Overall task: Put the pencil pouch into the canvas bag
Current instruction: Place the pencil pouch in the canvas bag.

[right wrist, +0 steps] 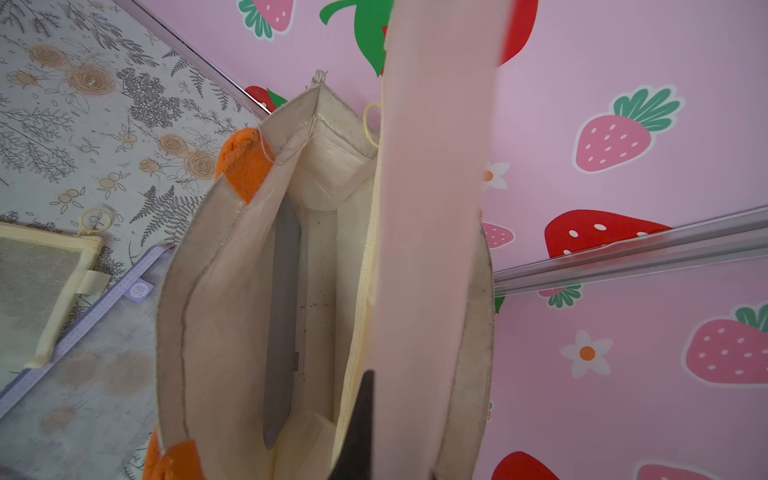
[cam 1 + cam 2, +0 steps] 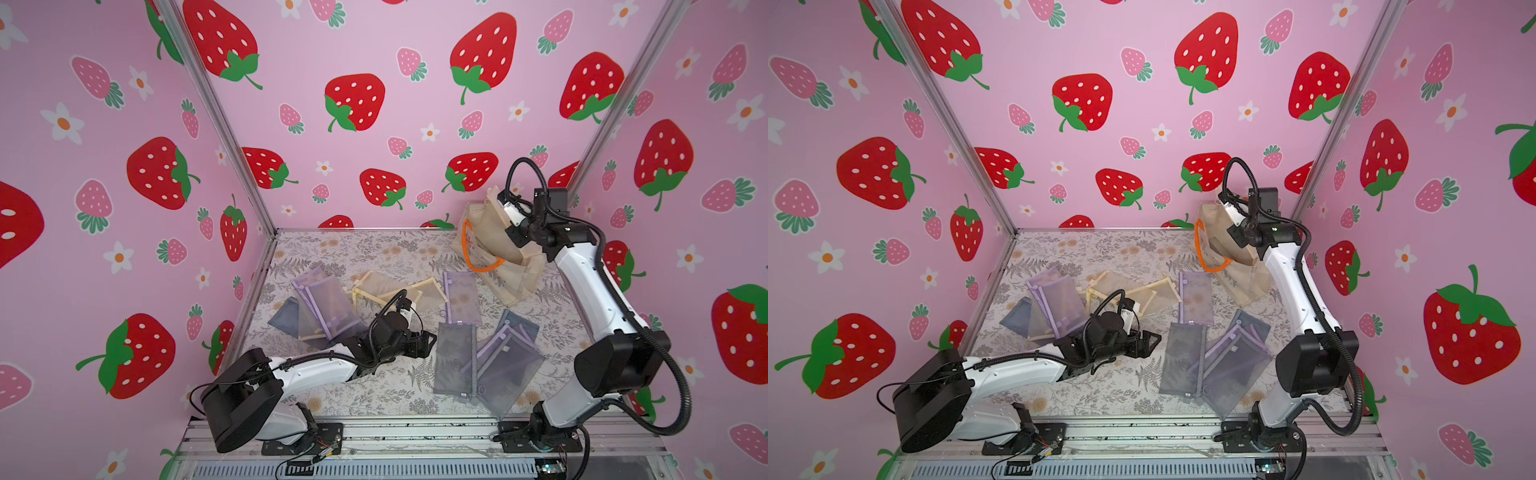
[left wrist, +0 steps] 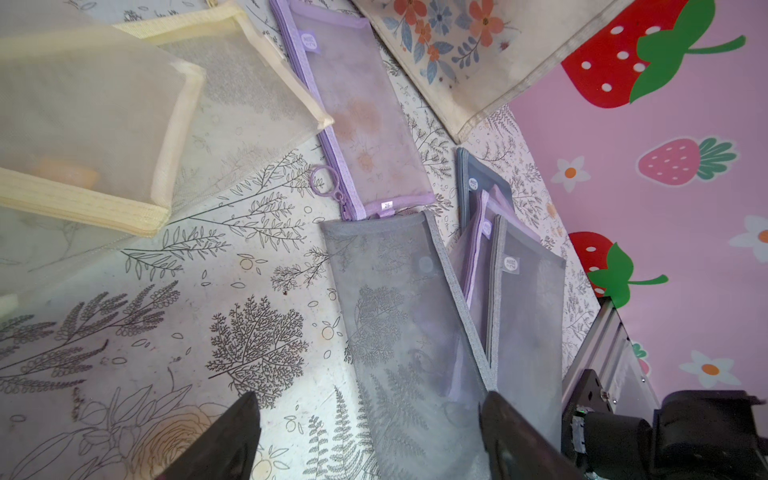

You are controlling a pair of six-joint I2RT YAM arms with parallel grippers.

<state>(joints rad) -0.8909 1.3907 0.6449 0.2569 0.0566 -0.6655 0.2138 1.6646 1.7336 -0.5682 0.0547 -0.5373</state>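
right gripper [image 2: 503, 203] clenched on a pale yellow mesh pencil pouch [image 1: 432, 208], at the open mouth of the cream canvas bag with orange handles [image 2: 509, 272]; left gripper [image 3: 370, 432] spread open by a grey mesh pouch [image 3: 395, 311].

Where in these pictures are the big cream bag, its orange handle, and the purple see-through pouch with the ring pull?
Canvas bag [image 2: 513, 276]: in a top view, its cream side panel.
Orange handle [image 1: 245, 162]: right wrist view, strap end at the rim.
Purple pouch [image 3: 365, 124]: left wrist view, middle of its mesh face.
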